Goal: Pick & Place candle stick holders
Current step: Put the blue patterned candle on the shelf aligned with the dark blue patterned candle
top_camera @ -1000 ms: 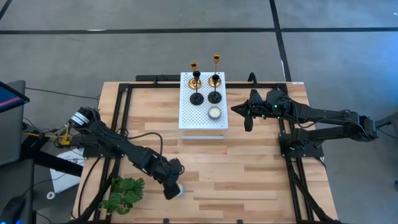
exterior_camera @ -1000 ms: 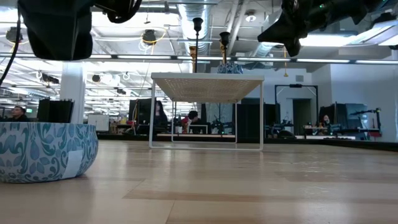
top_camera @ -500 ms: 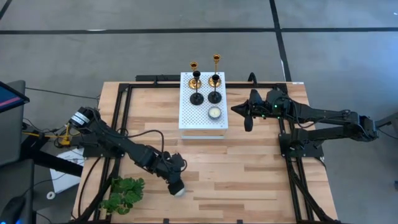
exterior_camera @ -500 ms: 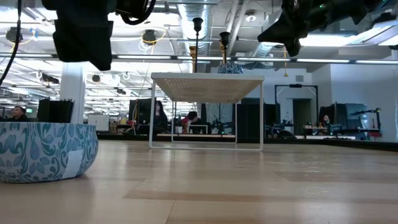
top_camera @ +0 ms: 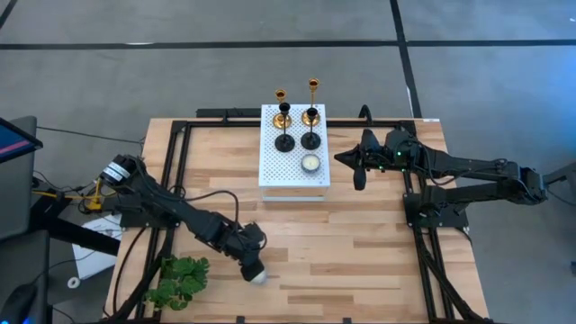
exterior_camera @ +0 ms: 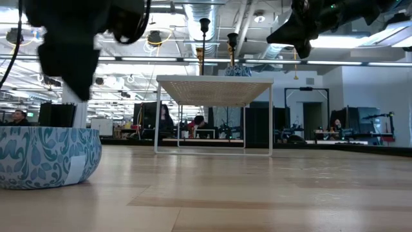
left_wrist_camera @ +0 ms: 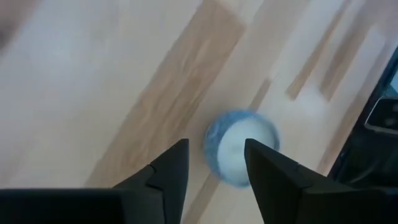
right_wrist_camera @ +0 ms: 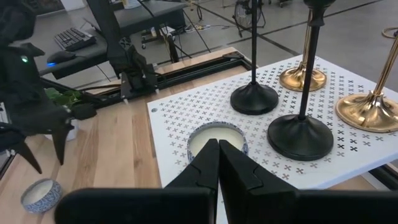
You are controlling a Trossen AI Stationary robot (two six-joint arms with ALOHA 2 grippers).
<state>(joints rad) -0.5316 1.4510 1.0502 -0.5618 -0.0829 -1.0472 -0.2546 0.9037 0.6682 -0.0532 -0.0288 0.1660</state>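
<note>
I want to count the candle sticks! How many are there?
4, all on the white stand: gold holders and at the back, black holders and in front of them. None seem hidden.

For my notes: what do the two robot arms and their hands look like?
Both arms are dark, jointed and slim, with black cables looped along them. The left arm has a silver ring and orange wiring near its base. The left hand and right hand each end in two black wedge-shaped fingers; small green lights glow on the right wrist.
</note>
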